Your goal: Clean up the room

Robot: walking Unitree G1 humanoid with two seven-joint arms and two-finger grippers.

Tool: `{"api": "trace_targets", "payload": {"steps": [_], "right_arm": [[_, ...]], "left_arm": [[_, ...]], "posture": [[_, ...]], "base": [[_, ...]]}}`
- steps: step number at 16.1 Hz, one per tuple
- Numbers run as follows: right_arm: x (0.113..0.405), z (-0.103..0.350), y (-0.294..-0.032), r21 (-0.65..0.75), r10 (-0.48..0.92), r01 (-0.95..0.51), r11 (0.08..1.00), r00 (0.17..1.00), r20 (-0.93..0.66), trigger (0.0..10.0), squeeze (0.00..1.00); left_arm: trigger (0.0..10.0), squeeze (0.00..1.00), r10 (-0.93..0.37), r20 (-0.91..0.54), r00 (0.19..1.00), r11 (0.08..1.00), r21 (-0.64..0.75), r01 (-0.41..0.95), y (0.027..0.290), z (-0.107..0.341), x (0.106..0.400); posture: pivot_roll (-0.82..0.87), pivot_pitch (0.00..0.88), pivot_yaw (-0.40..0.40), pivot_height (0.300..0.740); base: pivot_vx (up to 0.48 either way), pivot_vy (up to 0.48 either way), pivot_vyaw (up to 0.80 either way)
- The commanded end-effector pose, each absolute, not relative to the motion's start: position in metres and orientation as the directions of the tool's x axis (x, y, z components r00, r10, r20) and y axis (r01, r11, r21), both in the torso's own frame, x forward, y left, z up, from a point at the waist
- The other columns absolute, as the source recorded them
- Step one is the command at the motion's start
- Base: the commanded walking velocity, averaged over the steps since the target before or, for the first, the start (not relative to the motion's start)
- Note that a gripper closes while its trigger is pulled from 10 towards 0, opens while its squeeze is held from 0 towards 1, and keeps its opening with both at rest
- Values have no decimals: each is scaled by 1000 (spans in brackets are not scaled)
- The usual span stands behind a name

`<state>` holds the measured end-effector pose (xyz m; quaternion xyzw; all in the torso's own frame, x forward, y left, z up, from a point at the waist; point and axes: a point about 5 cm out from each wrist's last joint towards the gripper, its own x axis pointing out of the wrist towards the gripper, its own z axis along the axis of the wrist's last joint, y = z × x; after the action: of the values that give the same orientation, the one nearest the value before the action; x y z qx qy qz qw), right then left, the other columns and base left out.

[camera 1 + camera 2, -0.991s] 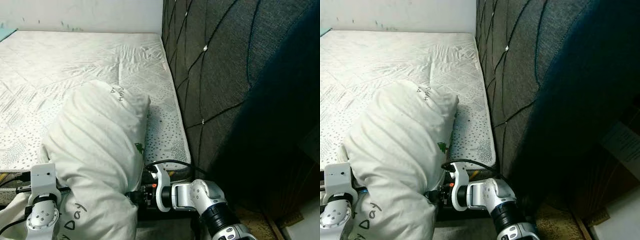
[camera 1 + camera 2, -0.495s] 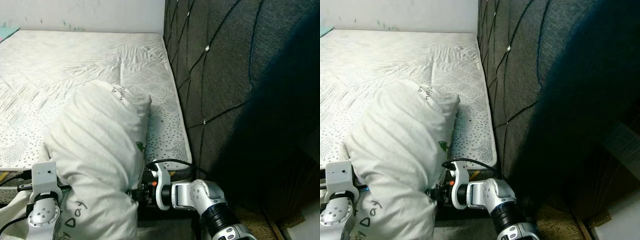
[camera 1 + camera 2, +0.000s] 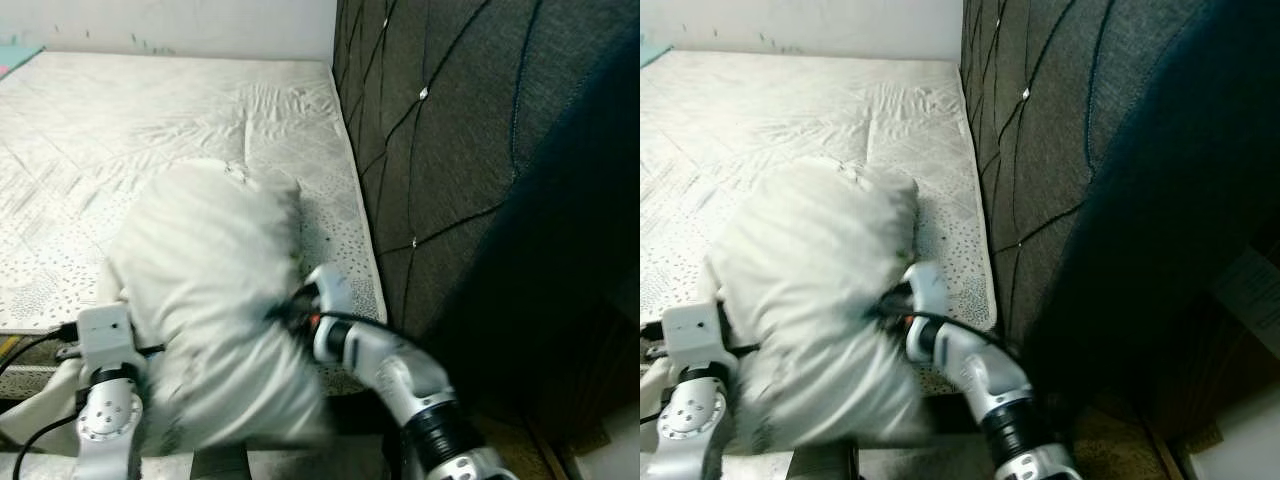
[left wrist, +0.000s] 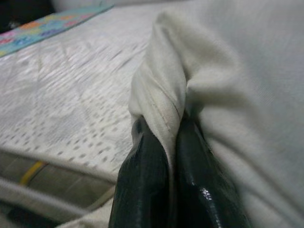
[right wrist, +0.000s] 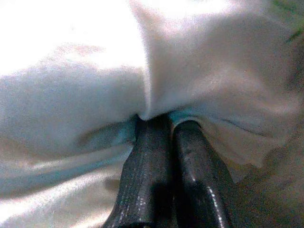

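A: Left gripper?
B: Clamped on a fold of the big off-white fabric pillow, black fingers pressed together with cloth pinched between. Seen low at the pillow's left flank from the head camera.

A: And the right gripper?
B: Same: pinched tight on a bunched edge of that pillow, at its right side, just beside the mattress edge.

A: Where's the pillow?
B: Held between both silver arms, standing on end over the near edge of the white quilted mattress, upper part leaning onto it. Blurred in both head views.

A: Anything in the way?
B: Close on the right, a tall dark grey tufted headboard with diamond stitching and small shiny buttons, running along the mattress side. Behind the mattress, a pale wall. At the far left corner, a scrap of colourful patterned cloth. Under the mattress edge, a yellow cable.

A: Counts?
B: One pillow, one mattress, one headboard, two grippers, two buttons clearly made out.
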<state>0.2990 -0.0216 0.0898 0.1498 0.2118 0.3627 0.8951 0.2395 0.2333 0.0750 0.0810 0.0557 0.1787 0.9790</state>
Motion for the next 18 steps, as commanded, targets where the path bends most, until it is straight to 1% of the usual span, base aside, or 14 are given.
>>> {"api": "trace_targets", "payload": {"steps": [1, 2, 3, 6, 10, 18], "right_arm": [[313, 128, -29, 350, 666, -604, 716, 741, -82, 0, 0], [315, 137, -43, 307, 601, -566, 765, 799, -26, 0, 0], [315, 141, -51, 286, 555, -532, 797, 832, 2, 0, 0], [315, 148, -70, 274, 445, -439, 856, 894, 44, 0, 0], [315, 147, -76, 255, 410, -409, 876, 910, 52, 0, 0], [319, 148, -79, 241, 370, -372, 897, 928, 54, 0, 0]], "left_arm": [[0, 0, 265, 24, 964, 948, 178, -265, 215, 94, 246], [0, 0, 250, 54, 967, 950, 178, -256, 210, 101, 243], [0, 0, 242, 75, 967, 951, 178, -251, 208, 105, 242], [0, 0, 223, 87, 971, 958, 165, -235, 203, 110, 245], [0, 0, 214, 77, 974, 961, 165, -224, 203, 110, 248], [0, 0, 206, 71, 976, 964, 156, -215, 202, 110, 250]], "posture": [[-43, 0, -35, 570], [-43, 0, -31, 570], [-45, 0, -28, 570], [-54, 0, -18, 570], [-58, 0, -13, 570], [-58, 0, -16, 645]], "base": [[0, 0, 0], [0, 0, 0], [0, 0, 0], [0, 0, 0], [0, 0, 0], [0, 0, 0]]}}
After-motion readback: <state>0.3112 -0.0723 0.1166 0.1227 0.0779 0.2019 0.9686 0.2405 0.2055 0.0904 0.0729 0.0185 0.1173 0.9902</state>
